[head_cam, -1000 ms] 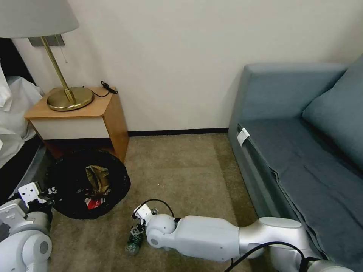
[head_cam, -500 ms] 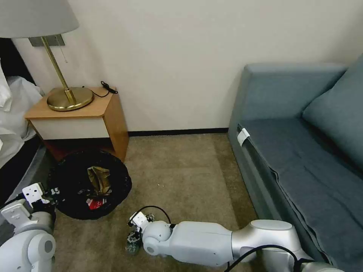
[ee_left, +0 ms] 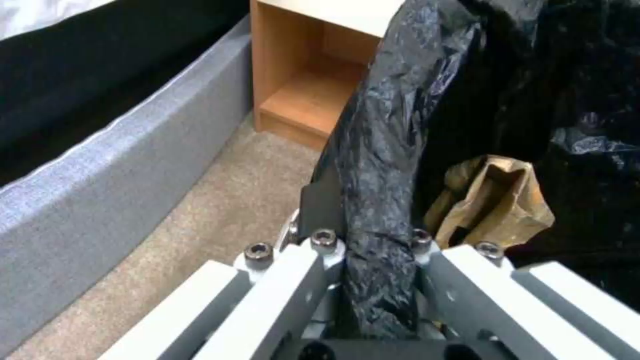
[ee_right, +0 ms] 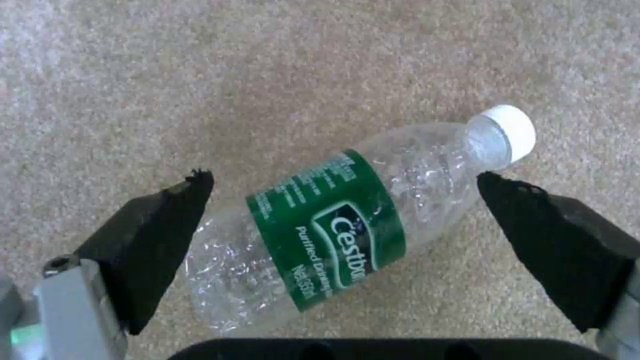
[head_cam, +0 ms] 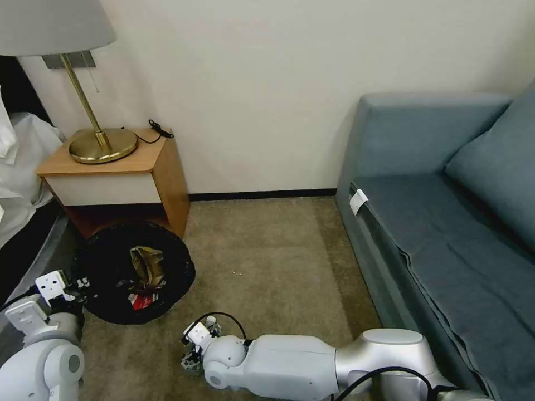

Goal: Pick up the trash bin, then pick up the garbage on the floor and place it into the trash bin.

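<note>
Held up off the tan carpet (head_cam: 267, 267), beside the wooden nightstand (head_cam: 120, 172) with its brass lamp (head_cam: 95, 133), hung the trash bin (head_cam: 178, 267), its wrinkly black liner spread wide. Inside it lay a brown-gold snack wrapper (head_cam: 147, 264) and, nearer the robot, a red-and-white packet (head_cam: 142, 301). The left gripper (ee_left: 377, 270) was at the bin's near-left rim, its fingers pressed together on a bunched fold of the black bag and the rim beneath it; in the left wrist view the pinched plastic ran straight up between the two metal fingers (ee_left: 293, 280), with the snack wrapper (ee_left: 493, 205) just past it inside the bin. The right arm reached low across the floor in front of the robot, and the right gripper (ee_right: 340, 225) hung directly over the clear green-labelled bottle (ee_right: 347, 225), which lay on its side on the carpet (white cap pointing toward one finger, crumpled base toward the other). Its black fingertips (ee_right: 167, 235) were spread wide, one on each side of the bottle, neither touching it. From the head view the bottle (head_cam: 188, 363) was a small glint by the right wrist, apart from the bin. A grey-blue sofa (head_cam: 446, 223) stood along the right.
</note>
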`<state>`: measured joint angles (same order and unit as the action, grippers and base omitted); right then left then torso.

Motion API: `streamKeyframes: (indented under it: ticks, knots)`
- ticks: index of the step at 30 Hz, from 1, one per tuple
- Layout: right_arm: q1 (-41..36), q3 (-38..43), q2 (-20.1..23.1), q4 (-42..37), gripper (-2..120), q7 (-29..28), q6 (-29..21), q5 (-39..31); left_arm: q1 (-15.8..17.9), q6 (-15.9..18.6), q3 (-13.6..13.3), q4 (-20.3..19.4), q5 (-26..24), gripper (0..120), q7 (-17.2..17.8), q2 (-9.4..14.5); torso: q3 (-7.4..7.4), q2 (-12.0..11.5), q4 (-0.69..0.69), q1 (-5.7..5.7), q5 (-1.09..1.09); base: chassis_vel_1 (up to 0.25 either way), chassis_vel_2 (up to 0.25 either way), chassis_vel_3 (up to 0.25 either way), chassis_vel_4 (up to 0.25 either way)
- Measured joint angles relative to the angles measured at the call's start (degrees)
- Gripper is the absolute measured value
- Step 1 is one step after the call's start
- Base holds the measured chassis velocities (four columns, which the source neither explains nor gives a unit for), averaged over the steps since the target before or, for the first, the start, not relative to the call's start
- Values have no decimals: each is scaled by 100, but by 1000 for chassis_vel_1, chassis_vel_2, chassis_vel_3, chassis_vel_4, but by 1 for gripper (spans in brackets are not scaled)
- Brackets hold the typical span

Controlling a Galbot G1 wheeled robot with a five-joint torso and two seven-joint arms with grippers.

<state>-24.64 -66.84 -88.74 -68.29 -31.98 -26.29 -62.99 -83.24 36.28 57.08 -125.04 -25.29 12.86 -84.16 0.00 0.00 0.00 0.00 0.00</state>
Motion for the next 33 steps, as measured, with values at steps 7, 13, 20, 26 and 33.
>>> streamKeyframes:
  ticks: [7,13,20,26,33]
  knots:
    - [1,-87,-40,147,99,2,87,121,-16,-12,3,-21,5,3,-11,2,0,0,0,0,0,0,0,0,0]
    - [-5,-115,-23,224,99,7,96,149,-15,-13,-2,-25,9,3,-12,2,0,0,0,0,1,0,0,0,0]
    - [-36,-135,-57,366,99,46,144,199,-1,-23,-45,-12,58,3,-23,-23,0,0,0,0,1,0,0,0,0]
    - [-77,-151,-89,458,97,100,206,268,9,-33,-68,17,101,3,-45,-41,0,0,0,0,1,0,0,0,0]
    - [-86,-171,-90,494,90,134,235,309,5,-57,-76,20,113,3,-53,-44,0,0,0,0,1,0,0,0,0]
